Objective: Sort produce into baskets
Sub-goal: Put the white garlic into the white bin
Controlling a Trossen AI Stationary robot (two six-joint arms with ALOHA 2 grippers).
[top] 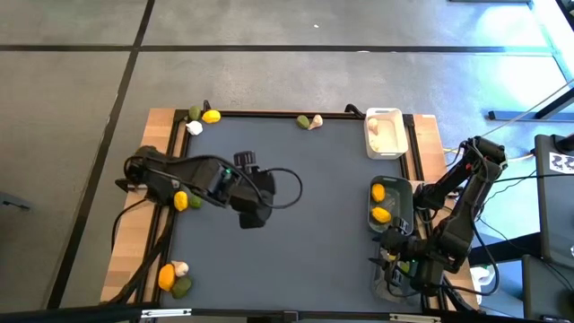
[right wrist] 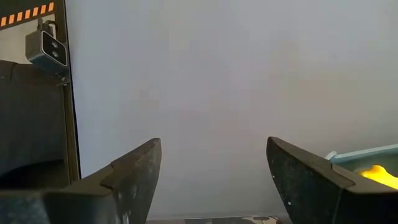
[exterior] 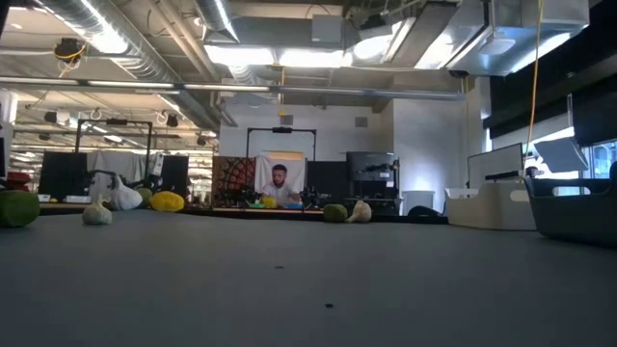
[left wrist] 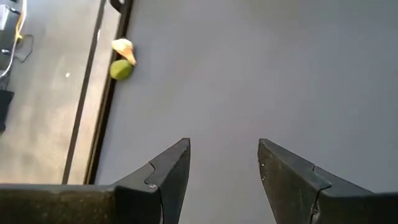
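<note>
Hovering over the left-middle part of the dark mat (top: 305, 206), the left gripper (top: 254, 212) has its two fingers (left wrist: 171, 168) spread apart and nothing is between them; its wrist view shows only bare mat under it, with a green lime-like fruit (left wrist: 121, 70) and a pale garlic bulb (left wrist: 123, 46) farther off, just beside the mat's edge. The right gripper (top: 395, 240) is at the right side of the table, near the baskets, and its fingers (right wrist: 134, 171) are also wide apart and hold nothing. On the right edge, the white basket (top: 386, 133) stands at the far side, the dark grey-green basket (top: 392, 205) is in the middle with two yellow fruits (top: 379, 203) inside, and the third basket (top: 387, 280) is mostly hidden under the right arm. The other produce lies at the borders of the mat: a lime, a yellow fruit (top: 212, 116) and a garlic bulb (top: 194, 128) at the far left corner, a lime and garlic pair (top: 310, 121) at the far edge, one yellow fruit (top: 181, 201) under the left arm, and a yellow fruit, a garlic bulb and a lime (top: 182, 286) at the near left corner. In the low view a person (exterior: 278, 185) sits in the room behind the table.
</note>
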